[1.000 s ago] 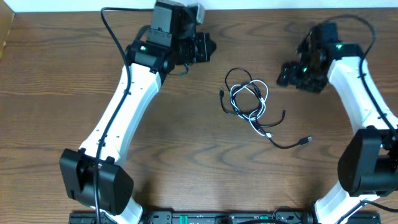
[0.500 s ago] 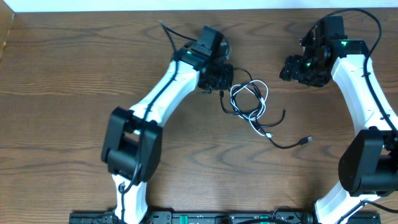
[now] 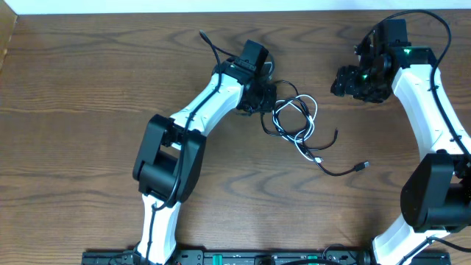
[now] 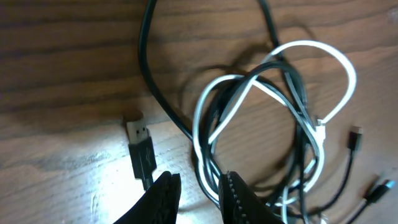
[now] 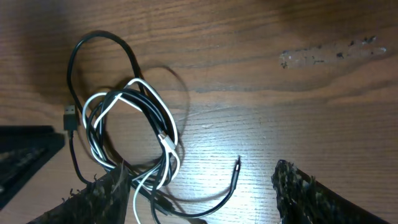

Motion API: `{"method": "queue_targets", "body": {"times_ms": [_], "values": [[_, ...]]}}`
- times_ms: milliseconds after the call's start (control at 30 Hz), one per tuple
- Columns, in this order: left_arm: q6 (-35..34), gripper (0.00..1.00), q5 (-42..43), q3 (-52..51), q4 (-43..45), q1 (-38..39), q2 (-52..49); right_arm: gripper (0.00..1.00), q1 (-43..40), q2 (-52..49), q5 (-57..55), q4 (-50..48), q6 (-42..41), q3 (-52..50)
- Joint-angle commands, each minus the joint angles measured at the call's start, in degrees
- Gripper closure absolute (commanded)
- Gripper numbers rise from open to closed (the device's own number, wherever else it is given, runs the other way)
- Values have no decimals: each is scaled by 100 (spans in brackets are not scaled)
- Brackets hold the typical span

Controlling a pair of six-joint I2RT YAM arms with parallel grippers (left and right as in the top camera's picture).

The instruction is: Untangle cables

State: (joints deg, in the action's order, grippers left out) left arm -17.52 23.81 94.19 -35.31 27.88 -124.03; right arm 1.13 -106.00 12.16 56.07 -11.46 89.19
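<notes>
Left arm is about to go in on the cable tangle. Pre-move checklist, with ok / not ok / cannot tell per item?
1. Left gripper parted: ok, narrowly.
2. Single strand lined up in its gap: cannot tell; white cable and black cable both run there.
3. Cables apart: not ok, looped together.
4. USB plug outside the left fingers: ok.
5. Right gripper open, holding nothing: ok.

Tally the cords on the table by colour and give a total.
Black cord: 2
White cord: 1
Total: 3
</notes>
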Motion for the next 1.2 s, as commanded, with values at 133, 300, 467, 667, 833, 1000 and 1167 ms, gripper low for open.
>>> {"method": "queue_targets", "body": {"times_ms": [133, 300, 467, 667, 833, 1000, 1167], "values": [[144, 74, -101, -39, 179, 153, -297, 30, 7, 76, 20, 11, 87, -9], [144, 74, -540, -39, 223, 310, -361, 30, 9, 76, 20, 15, 87, -9], [227, 74, -1001, -39, 240, 476, -452, 30, 9, 76, 20, 37, 87, -9], [229, 80, -1047, -39, 238, 614, -516, 30, 9, 76, 20, 57, 90, -9], [229, 92, -1104, -13, 238, 601, -474, 30, 17, 76, 26, 35, 131, -9], [229, 92, -1078, 168, 149, 407, 35, 30, 133, 76, 402, -90, 540, -9], [229, 93, -833, 203, 153, 291, 898, 32, 339, 76, 1239, -376, 1207, -9]]}}
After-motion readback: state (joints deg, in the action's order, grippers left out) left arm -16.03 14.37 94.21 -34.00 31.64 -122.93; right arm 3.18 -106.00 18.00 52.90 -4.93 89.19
